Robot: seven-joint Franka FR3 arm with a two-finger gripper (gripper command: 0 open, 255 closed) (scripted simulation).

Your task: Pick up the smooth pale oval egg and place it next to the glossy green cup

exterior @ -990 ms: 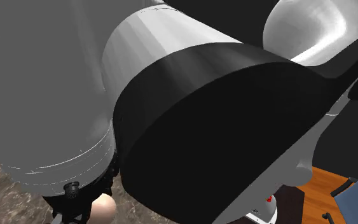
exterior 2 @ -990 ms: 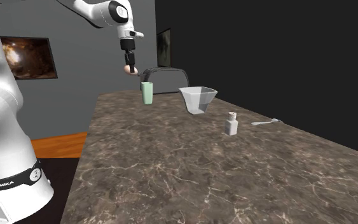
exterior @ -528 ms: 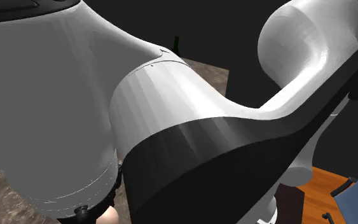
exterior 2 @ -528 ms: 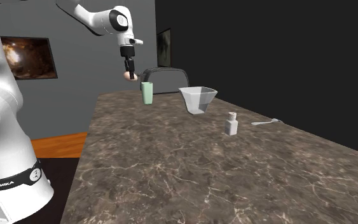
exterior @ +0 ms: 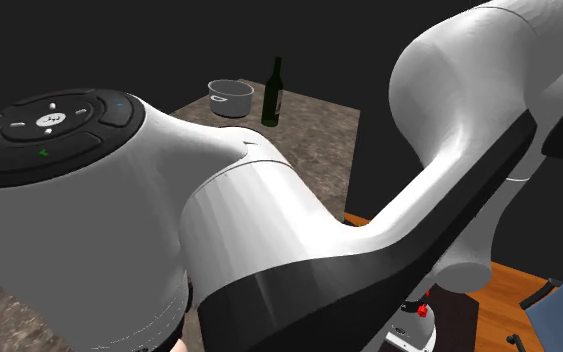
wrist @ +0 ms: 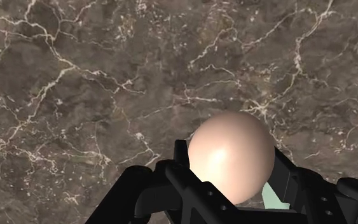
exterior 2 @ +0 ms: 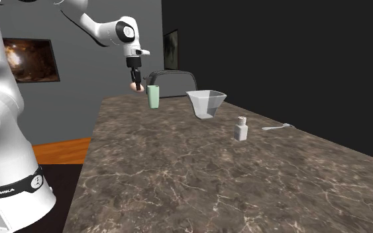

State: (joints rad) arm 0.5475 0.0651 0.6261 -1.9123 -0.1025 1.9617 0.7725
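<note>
A smooth pale pinkish egg (wrist: 231, 156) sits clasped between my black fingers (wrist: 182, 154), so my gripper (wrist: 231, 167) is shut on it. In the second exterior view the gripper (exterior 2: 135, 77) hangs above the far end of the marble counter (exterior 2: 178, 172) with the egg (exterior 2: 136, 86) under it. The egg is in the air, just to that view's left of the pale green cup (exterior 2: 153, 96) and near its rim height. A sliver of the green cup (wrist: 274, 196) shows below the egg beside one finger.
A clear measuring jug (exterior 2: 207, 104), a small white shaker (exterior 2: 242, 129) and a spoon (exterior 2: 276, 126) stand further along the counter. A black arched bar (exterior 2: 171, 74) rises behind the cup. A grey pot (exterior: 231, 97) and a dark bottle (exterior: 272, 92) sit at the far end.
The gripper has come down with the egg, from well above the cup to about its rim height. In the shoulder view the arm has swung lower, uncovering the pot and bottle.
</note>
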